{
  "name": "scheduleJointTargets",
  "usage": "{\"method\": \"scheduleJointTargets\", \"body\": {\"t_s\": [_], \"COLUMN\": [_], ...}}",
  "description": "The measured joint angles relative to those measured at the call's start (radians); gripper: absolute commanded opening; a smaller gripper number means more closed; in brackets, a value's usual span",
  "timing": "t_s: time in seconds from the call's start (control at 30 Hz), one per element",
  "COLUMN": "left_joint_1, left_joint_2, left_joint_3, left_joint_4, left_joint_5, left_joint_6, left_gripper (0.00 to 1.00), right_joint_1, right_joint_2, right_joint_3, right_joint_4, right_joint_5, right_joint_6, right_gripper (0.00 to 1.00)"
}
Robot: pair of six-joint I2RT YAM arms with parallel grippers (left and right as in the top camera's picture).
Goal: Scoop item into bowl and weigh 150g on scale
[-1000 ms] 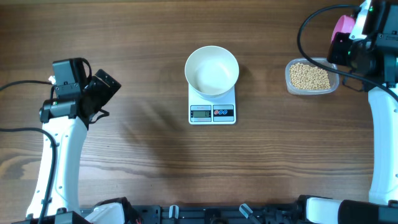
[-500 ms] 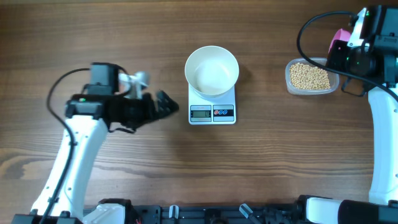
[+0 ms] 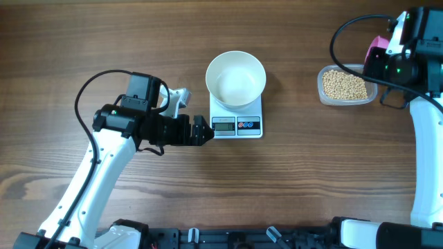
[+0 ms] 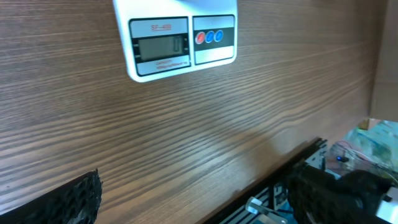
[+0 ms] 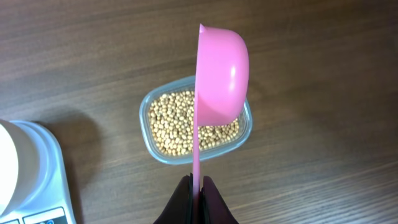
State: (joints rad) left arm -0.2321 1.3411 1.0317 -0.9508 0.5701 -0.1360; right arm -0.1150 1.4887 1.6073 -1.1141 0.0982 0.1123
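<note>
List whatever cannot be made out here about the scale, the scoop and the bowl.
- Scale display: digits too small overhead, faint in the left wrist view.
- Pink scoop: right wrist view shows only its back, so its contents are hidden; overhead, the right arm covers most of it.
- Bowl: lies beyond the top edge in the left wrist view, cut by the left edge in the right wrist view.

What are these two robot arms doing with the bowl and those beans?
The right fingers are clamped on the handle of a pink scoop, holding it above a clear container of tan beans. The white bowl sits empty on the kitchen scale, so no beans are in it yet. The left fingers, spread wide and holding nothing, hover just beside the scale's display.
</note>
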Motion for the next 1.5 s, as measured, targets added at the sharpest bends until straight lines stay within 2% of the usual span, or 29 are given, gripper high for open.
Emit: {"method": "scheduleJointTargets", "body": {"t_s": [0.73,1.0,1.5], "left_joint_1": [0.000,0.000,0.000], "left_joint_2": [0.000,0.000,0.000], "left_joint_3": [0.000,0.000,0.000], "left_joint_4": [0.000,0.000,0.000], "left_joint_5": [-0.027,-0.027,-0.027], "left_joint_6": [0.000,0.000,0.000], "left_gripper": [1.00,1.00,1.00], "right_joint_1": [0.000,0.000,0.000], "right_joint_2": [0.000,0.000,0.000], "right_joint_3": [0.000,0.000,0.000], "right_joint_4": [-0.011,-0.075,0.061], "right_joint_5": [0.000,0.000,-0.016], "right_joint_6": [-0.001,-0.002,-0.002], "right_gripper": [0.04,0.04,0.04]}}
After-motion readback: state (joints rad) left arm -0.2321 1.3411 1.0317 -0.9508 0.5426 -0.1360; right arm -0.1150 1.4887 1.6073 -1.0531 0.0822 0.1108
